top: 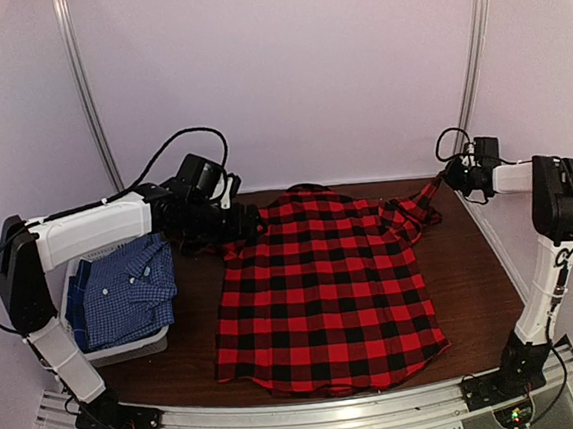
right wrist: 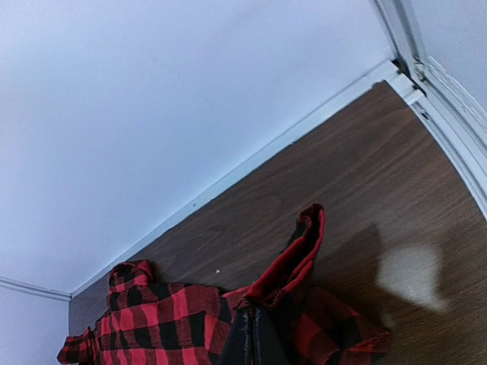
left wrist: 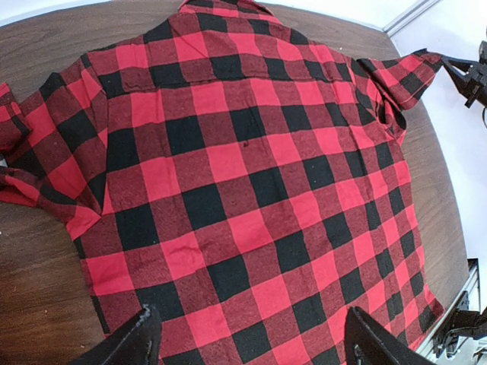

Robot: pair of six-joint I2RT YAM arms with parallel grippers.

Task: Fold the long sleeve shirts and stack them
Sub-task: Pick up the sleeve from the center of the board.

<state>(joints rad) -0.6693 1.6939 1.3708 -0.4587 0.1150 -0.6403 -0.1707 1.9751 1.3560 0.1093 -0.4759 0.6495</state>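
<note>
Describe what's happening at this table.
Two robot arms are working on a red plaid shirt, spread flat, back up, on the table. The right gripper pinches the end of one sleeve, raised off the table. The left gripper hangs open near the other shoulder, holding nothing. A blue check shirt lies in the basket at left.

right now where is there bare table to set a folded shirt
Bare wood: right of the red plaid shirt, and a narrower strip between it and the basket. Crowded: far left under the left end effector; far right, where the right end effector grips a sleeve.
</note>
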